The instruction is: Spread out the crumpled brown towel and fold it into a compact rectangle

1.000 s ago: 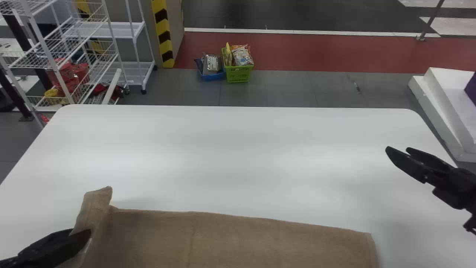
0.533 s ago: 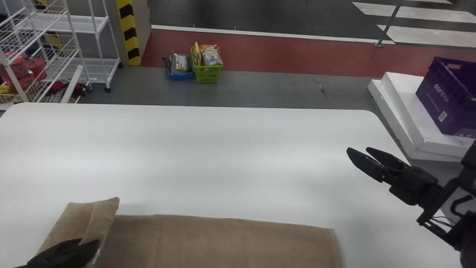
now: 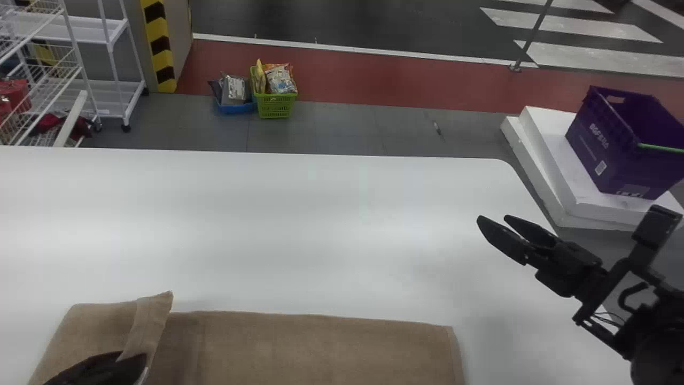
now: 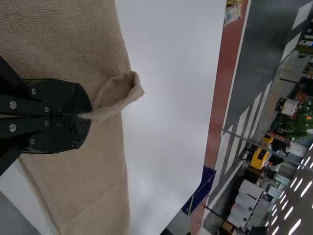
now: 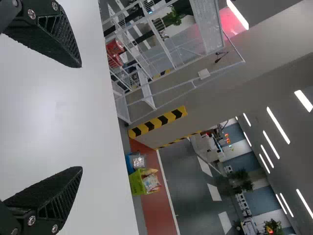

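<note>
The brown towel (image 3: 320, 347) lies as a flat band along the near part of the table, its left end raised in a fold. At that fold, near the bottom left, my left gripper (image 3: 131, 363) pinches the cloth. In the left wrist view the fingers of the left gripper (image 4: 88, 116) are closed on an edge of the towel (image 4: 98, 171), with a small curl sticking out past the tips. My right gripper (image 3: 494, 219) is held at the table's right side, away from the towel. The right wrist view has the right gripper (image 5: 80, 117) with fingers wide apart, nothing between them.
The white table (image 3: 267, 214) extends beyond the towel to its far edge. Past it on the floor are a green basket (image 3: 275, 107) and a blue one (image 3: 235, 108). A purple crate (image 3: 614, 144) rests on white blocks at the right; wire shelves (image 3: 48, 80) stand at the left.
The head view has turned to the right, so the table and baskets appear farther left. My left gripper has drawn the towel's left fold rightward over the band. The right gripper stays open.
</note>
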